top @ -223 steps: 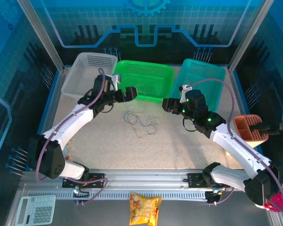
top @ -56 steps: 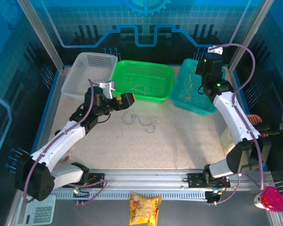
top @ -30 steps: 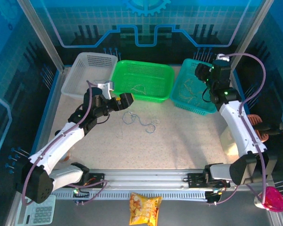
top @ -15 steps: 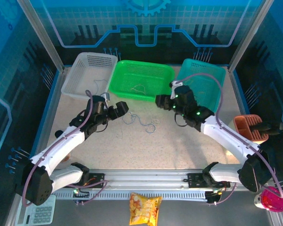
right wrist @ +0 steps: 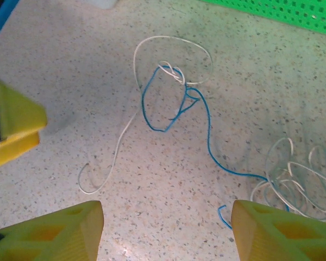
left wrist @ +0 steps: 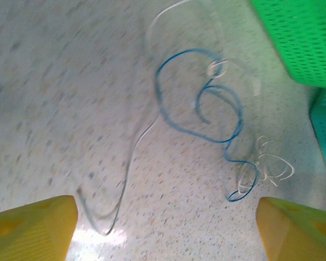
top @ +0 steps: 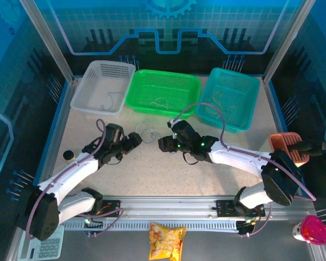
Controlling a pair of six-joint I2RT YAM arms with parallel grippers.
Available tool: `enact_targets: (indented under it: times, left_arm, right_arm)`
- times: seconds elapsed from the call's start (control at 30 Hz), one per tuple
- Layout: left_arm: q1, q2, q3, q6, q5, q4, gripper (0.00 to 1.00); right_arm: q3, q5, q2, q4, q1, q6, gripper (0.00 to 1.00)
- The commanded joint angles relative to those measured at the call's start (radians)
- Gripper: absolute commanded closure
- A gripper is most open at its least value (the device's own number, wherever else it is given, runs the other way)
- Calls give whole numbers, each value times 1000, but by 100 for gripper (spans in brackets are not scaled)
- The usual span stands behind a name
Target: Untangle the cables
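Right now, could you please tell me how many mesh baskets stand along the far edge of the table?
3: the white basket on the left, the green basket in the middle, the teal basket on the right. None looks hidden.

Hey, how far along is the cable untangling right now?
Done: loose cables lie in the white basket, green basket and teal basket. In hand: nothing; the left gripper and right gripper hang open over the table. Left: a blue cable and white cable, looped together there, with more pale strands beside them.
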Motion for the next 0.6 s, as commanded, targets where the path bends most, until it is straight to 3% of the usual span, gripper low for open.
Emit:
enact_targets:
  times: [0.0, 0.17, 0.27, 0.57]
  left_arm:
    - [-29, -103, -55, -207, -28, -74, 18]
    - [-56, -232, -93, -413, -143, -190, 30]
    - [-59, -227, -84, -481, -163, -218, 47]
    - [-86, -9, 6, -466, -179, -183, 45]
  right_arm:
    - [-7, 40, -17, 32, 3, 12, 36]
    - [-7, 54, -48, 11, -6, -9, 36]
    - [-7, 53, -60, 9, -16, -16, 36]
    - [-42, 49, -81, 21, -30, -16, 36]
